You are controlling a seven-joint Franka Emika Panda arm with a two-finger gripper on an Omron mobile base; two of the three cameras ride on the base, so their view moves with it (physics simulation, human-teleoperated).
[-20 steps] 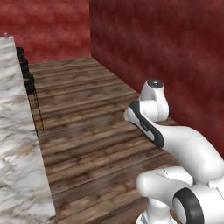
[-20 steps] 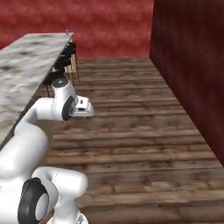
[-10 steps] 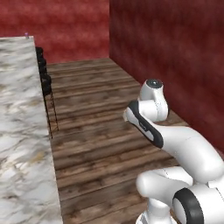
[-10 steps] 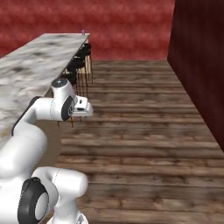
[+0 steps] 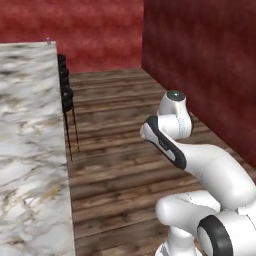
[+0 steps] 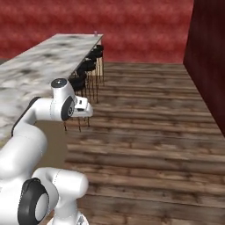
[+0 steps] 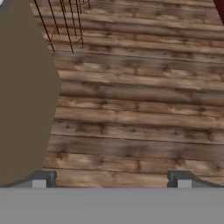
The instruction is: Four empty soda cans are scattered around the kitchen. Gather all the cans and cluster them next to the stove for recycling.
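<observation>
Looking down along my hand [image 7: 111, 178], I see its two small dark fingertips [image 7: 43, 178] standing far apart near the bottom of the hand view, released and grasping nothing, with only the brown wooden plank floor [image 7: 140, 100] between and beyond them. To the left of that view runs the flat tan side panel [image 7: 24, 96] of the counter, and near the top the thin black wire legs of a stool [image 7: 65, 26] come down onto the planks. In the left base view my white arm [image 5: 172, 135] is folded low above the floor, just beside the long tabletop of grey-white marble [image 5: 27, 150] that stretches away to the far wall. A row of black round-seated bar stools [image 5: 66, 97] lines its edge, close by my arm. At the far end of that marble slab sits a tiny purple object [image 5: 48, 39], seen also in the right base view as a small speck on the far corner; it may be the purple soda can, but it is too small for me to tell for sure. It is well apart from my hand. Deep red textured walls [image 5: 200, 65] close the room behind the tabletop and along my right side.
</observation>
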